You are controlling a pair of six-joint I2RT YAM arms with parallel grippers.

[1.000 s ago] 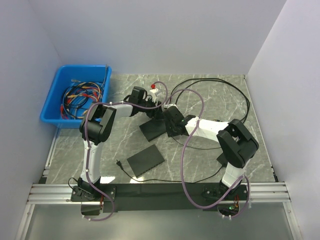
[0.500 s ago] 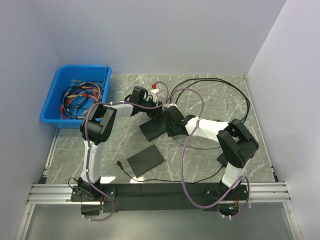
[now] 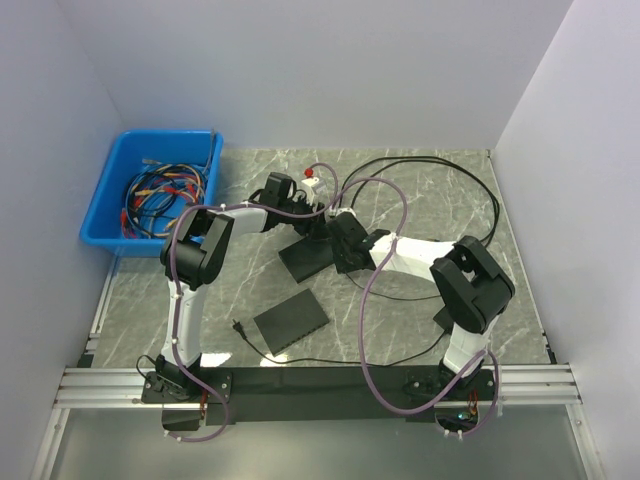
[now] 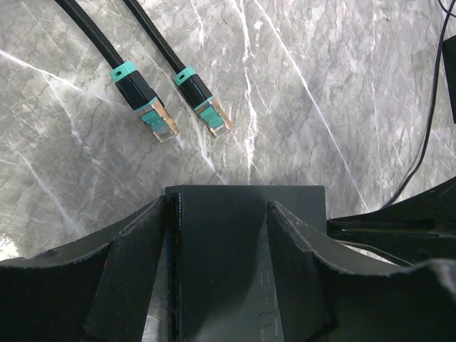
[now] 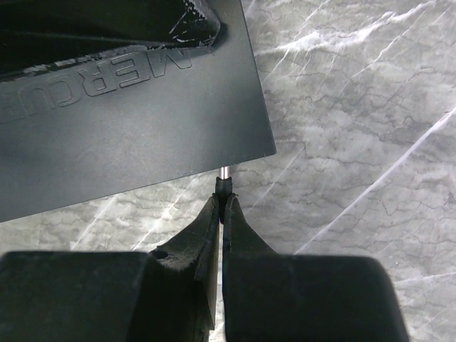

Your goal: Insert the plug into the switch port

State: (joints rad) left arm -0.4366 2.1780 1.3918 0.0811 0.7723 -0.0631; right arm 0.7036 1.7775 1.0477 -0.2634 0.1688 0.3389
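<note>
The switch [image 4: 228, 285], a flat black box lying near the middle of the counter [image 3: 420, 190], is braced by the left hand [image 4: 219, 214], one of whose fingers lies over its top face. The right hand [image 5: 222, 206] is closed tight on the plug [image 5: 225, 185], a small barrel connector held at the fingertips. The plug's metal tip is seen right at the switch's side edge, close to a corner. Whether the tip has entered a port cannot be told, since the port itself is hidden under the top edge.

The step in hand is judged to be the final push. It is best done with the plug kept level and square to the side face, driven straight in along its own axis. The left hand's hold should be kept firm so that the switch is not slid across the smooth stone. If resistance is felt, a slight correction sideways is advised rather than more force.

The workspace is enclosed by plain white walls [image 3: 330, 70]. The counter is finished in grey veined marble. A blue bin [image 3: 118, 165] of coloured cables is set at its left rear, and a second black box [image 3: 291, 320] is laid nearer the arm bases. Two teal-booted network cables [image 4: 146, 107] are left loose just beyond the switch.
</note>
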